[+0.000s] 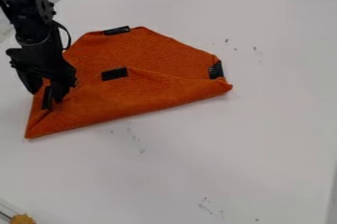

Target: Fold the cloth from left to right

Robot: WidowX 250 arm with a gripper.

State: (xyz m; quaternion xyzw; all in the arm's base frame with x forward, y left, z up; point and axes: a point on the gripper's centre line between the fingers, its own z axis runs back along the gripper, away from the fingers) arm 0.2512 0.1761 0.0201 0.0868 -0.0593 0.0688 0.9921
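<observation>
My gripper (46,91) hangs at the left end of the orange cloth (148,50), its fingers apart, with orange fabric and a black strip (47,98) showing between them. I cannot tell whether the fingertips touch the fabric. The cloth lies with its near part folded up and over, so a black patch (115,74) rests near its middle. Other black patches mark the far edge (117,30) and the right corner (216,70). A pointed corner (33,131) sticks out at the lower left.
The white table (217,144) extends around the cloth, with small dark marks on its surface. A yellowish object (22,219) shows at the bottom left corner. Dark items stand beyond the table's far edge at the upper right.
</observation>
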